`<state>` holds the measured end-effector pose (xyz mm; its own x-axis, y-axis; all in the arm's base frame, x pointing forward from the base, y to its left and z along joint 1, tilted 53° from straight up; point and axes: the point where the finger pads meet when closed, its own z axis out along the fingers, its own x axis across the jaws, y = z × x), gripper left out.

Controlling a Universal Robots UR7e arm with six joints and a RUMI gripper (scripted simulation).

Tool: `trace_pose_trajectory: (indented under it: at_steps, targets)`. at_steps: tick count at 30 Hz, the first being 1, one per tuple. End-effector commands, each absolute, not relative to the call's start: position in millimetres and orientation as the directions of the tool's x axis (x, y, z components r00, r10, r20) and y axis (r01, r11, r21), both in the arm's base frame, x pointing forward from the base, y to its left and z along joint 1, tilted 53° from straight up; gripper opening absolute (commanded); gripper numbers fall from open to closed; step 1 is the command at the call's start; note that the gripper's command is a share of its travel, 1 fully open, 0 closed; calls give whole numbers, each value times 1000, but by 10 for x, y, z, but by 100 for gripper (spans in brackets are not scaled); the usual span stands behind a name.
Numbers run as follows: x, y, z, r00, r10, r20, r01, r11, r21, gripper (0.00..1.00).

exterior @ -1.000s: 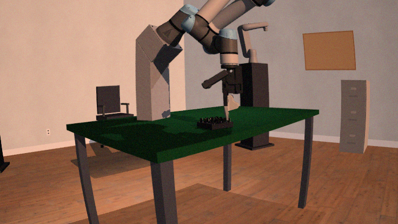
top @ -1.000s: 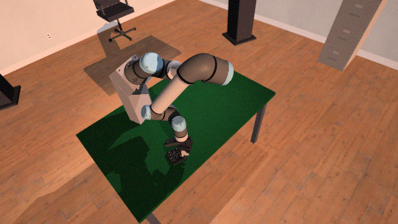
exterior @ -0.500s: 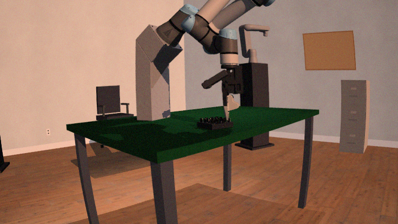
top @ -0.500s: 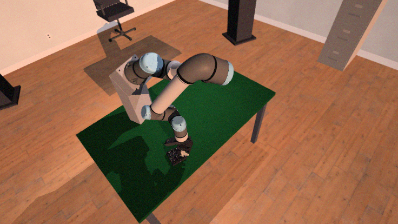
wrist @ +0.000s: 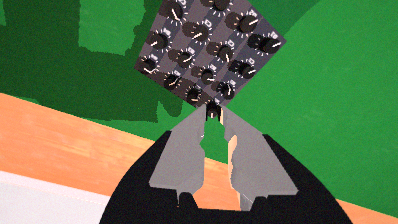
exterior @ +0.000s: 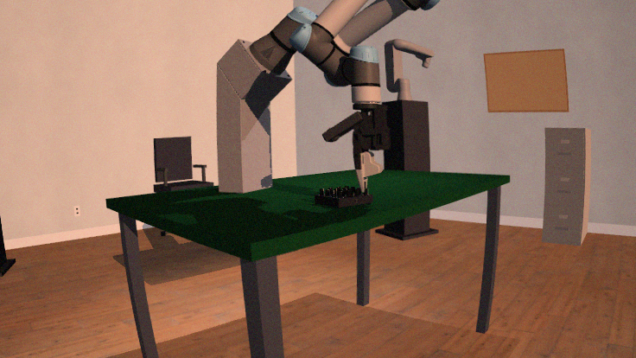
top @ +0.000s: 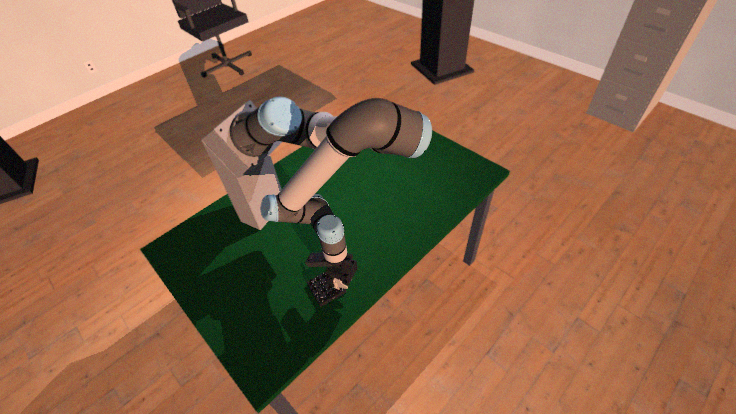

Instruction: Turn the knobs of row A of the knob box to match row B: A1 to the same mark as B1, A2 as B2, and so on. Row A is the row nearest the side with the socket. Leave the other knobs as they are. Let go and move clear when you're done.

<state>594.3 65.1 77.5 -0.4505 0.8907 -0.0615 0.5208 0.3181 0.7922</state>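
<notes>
Pinching corner knob (wrist: 212, 113) in gripper (top: 343, 286) (exterior: 364, 190) (wrist: 212, 105). Pale letters on box (top: 327, 289) (exterior: 344, 200) (wrist: 172, 56), too small to read. Box on green table (top: 396, 205) (exterior: 448, 183) (wrist: 340, 125), near a long edge; more tabletop toward the chair (top: 213, 21) (exterior: 173, 158) side.

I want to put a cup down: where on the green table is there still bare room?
Bare green shows on the table, from the knob box toward the end nearest the filing cabinet. It is crowded at the box's corner, where the claw closes around a knob.
</notes>
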Motion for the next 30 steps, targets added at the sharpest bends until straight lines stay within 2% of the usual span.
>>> trace_pose_trajectory:
  at_steps: [1,30]
  targets:
    - [5959,643,793,-400,916,5,555,238,797,4]
    - [5947,664,786,-54,907,417,684,-271,678,4]
